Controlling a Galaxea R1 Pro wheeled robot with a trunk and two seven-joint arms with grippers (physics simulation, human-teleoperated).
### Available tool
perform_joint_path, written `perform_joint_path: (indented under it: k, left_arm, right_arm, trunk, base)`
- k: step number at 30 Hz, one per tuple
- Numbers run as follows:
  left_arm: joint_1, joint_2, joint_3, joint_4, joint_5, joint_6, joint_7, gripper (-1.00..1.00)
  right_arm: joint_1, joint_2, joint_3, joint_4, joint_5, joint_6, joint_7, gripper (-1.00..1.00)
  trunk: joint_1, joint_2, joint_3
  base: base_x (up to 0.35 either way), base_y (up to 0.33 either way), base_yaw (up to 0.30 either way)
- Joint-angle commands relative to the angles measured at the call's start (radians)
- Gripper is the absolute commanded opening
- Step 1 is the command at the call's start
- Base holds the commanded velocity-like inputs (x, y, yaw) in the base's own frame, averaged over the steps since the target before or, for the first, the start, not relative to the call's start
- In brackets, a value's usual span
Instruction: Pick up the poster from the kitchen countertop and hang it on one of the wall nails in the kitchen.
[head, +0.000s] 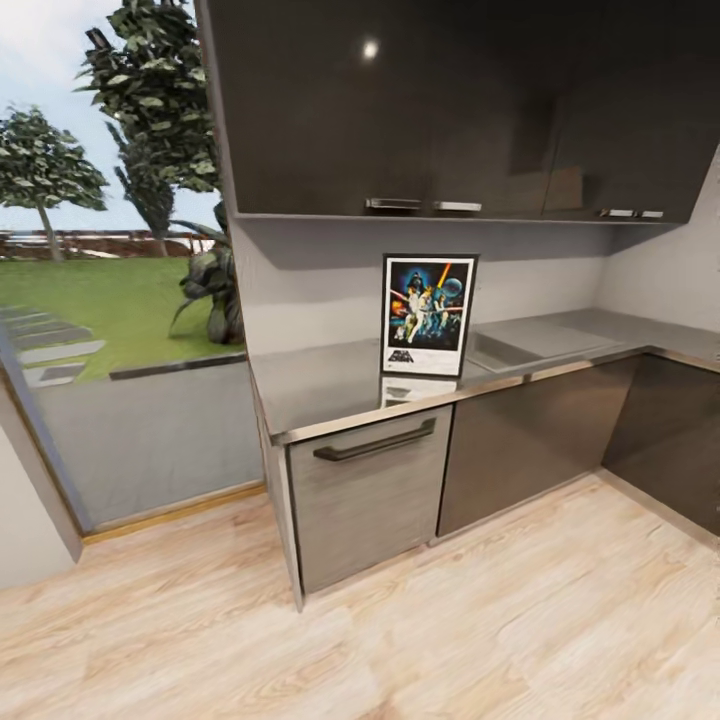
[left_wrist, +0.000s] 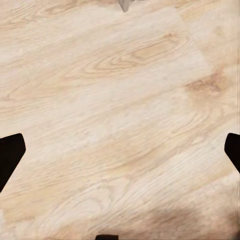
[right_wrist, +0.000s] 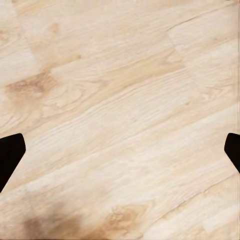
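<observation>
- On the glossy grey bench (head: 330, 385), the poster (head: 429, 315) stood upright on its short bottom edge, its long axis vertical and tipped very slightly, its printed face turned out toward the room and the camera.
- Its top seemed to lean back toward the pale grey wall (head: 300, 275) behind it, though actual contact could not be made out.
- The poster had a thin black frame and a thin white border, with colourful figures on dark blue and a black logo in the white strip at the bottom.
- A faint reflection of the poster showed on the bench surface directly in front of it.
- Just beside the poster, on the side toward the corner, lay the inset sink (head: 500, 350).
- Beneath the bench were a grey drawer front with a dark bar handle (head: 375, 441) and dark cabinet doors (head: 530, 440).
- Dark wall cabinets (head: 450, 100) hung above, well over the poster's top edge.
- At the left of the head view, a large window (head: 110, 250) looked onto grass and trees.
- Light wood flooring (head: 400, 640) covered the foreground.
- In the left wrist view, the left claw (left_wrist: 120, 150) showed as dark finger tips at opposite edges over wood floor (left_wrist: 120, 100), spread wide with nothing between them.
- In the right wrist view, the right claw (right_wrist: 120, 150) looked the same: tips set wide apart, empty, above floor (right_wrist: 120, 100).
</observation>
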Motion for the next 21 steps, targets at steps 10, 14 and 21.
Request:
perform_joint_path:
  k: [10,14,21]
  left_arm:
    - [0.000,0.000,0.002,0.000,0.000,-0.001,0.001,1.00]
    - [0.000,0.000,0.000,0.003,0.000,-0.001,0.001,1.00]
    - [0.000,-0.002,-0.003,0.010,0.000,-0.001,0.001,1.00]
  right_arm:
    - [-0.001,0.000,0.000,0.001,0.000,-0.003,-0.001,1.00]
    - [-0.001,0.000,0.000,0.001,0.000,-0.003,-0.001,1.00]
    - [-0.001,0.000,0.000,0.001,0.001,-0.003,-0.001,1.00]
  trunk:
    - [0.000,0.000,-0.001]
    - [0.000,0.000,-0.001]
    - [0.000,0.000,-0.001]
  base:
    - [0.142,-0.313,0.000]
    - [0.139,-0.314,0.000]
    - [0.139,-0.314,0.000]
